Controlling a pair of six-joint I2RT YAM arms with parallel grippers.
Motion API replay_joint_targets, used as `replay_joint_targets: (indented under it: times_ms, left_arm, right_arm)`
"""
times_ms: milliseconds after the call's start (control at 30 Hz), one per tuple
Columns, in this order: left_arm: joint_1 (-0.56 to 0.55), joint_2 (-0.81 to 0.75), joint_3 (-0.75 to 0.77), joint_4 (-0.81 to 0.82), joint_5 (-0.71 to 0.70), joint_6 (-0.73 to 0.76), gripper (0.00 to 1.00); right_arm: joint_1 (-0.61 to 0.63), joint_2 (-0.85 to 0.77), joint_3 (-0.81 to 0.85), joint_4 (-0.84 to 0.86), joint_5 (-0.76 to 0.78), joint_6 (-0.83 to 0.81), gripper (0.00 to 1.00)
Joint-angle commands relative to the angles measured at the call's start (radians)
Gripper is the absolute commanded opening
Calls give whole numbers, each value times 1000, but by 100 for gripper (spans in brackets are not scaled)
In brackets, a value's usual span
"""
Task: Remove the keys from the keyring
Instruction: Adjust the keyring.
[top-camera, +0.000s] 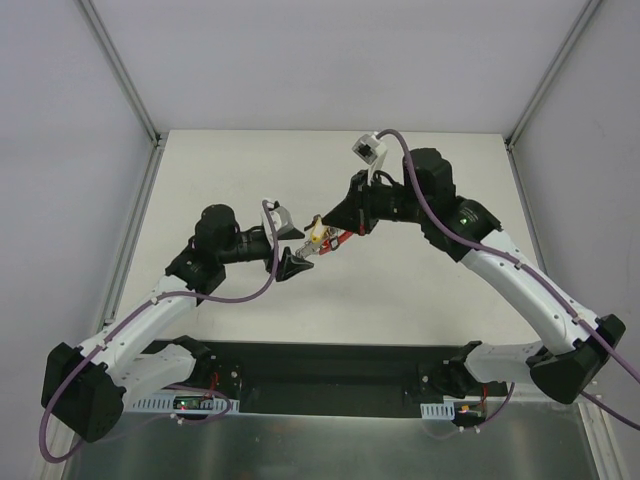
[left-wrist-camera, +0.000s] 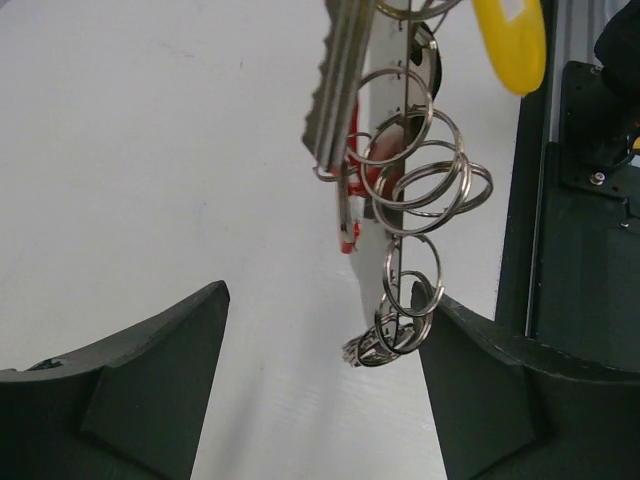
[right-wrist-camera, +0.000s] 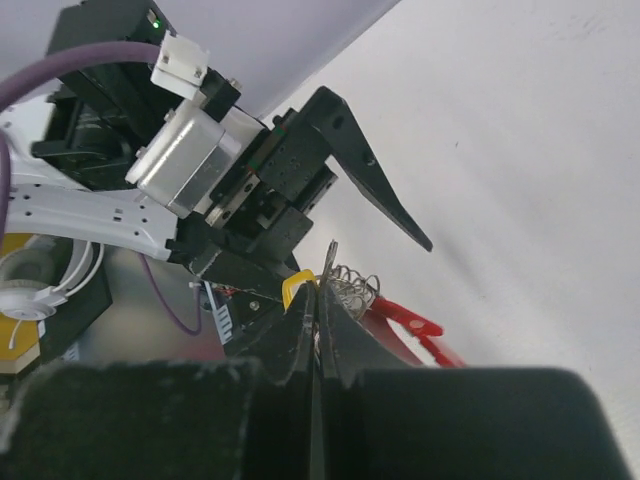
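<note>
midair: 1 keys (left-wrist-camera: 340, 90) bunch, 1 keyring (left-wrist-camera: 347, 236), l gripper (left-wrist-camera: 325, 300), r gripper (right-wrist-camera: 318, 292)

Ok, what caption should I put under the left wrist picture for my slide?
Keys and linked keyrings dangle inside the open left hand, over the white table.

Shiny metal keys (left-wrist-camera: 335, 90), glossy wire keyring (left-wrist-camera: 425, 180), matt white table (left-wrist-camera: 150, 150)

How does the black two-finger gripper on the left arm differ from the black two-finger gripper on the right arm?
The left gripper stands open, jaws wide apart; the right gripper is shut. The left gripper grips nothing, with the chain of steel rings hanging between its fingers; the right gripper pinches the silvery keys. Both are black and face each other.
</note>
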Motion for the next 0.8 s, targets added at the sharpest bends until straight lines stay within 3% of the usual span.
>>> replay_joint_targets:
  times_ms: [0, 133, 200, 267, 300, 367, 400, 467, 567, 600, 667, 700, 767]
  left_arm:
    - [-41, -6, -9, 180, 26, 7, 71]
    - [-51, 8, -26, 250, 50, -59, 69]
    - [-58, 19, -21, 264, 72, -81, 62]
    - [-61, 25, -10, 271, 76, -98, 48]
    - [-62, 31, -7, 271, 79, -102, 32]
    - [-62, 31, -1, 271, 78, -112, 16]
    - [-62, 33, 0, 272, 78, -115, 4]
    - [-62, 28, 3, 281, 73, -141, 0]
    - [-62, 26, -10, 362, 69, -237, 0]
    - [-62, 26, -13, 429, 70, -271, 0]
    - [-62, 31, -24, 490, 57, -377, 0]
    - [-62, 31, -32, 537, 38, -444, 0]
    - [-62, 23, -49, 589, -15, -499, 0]
  right_arm:
    - [5, -52, 1, 107, -62, 64, 1]
    - [6, -59, -21, 129, -74, 90, 1]
    - [8, -64, -27, 147, -79, 100, 1]
    - [8, -66, -35, 153, -77, 107, 1]
    - [8, -67, -33, 156, -77, 108, 1]
    - [6, -69, -35, 158, -76, 111, 1]
    - [8, -73, -33, 156, -74, 110, 1]
    - [6, -79, -35, 155, -65, 107, 2]
    - [5, -108, -48, 156, -27, 67, 29]
    - [6, -121, -56, 156, -7, 53, 45]
    - [6, -170, -76, 158, 68, 1, 60]
    - [6, -193, -108, 162, 115, -10, 72]
    - [6, -260, -146, 201, 154, -31, 80]
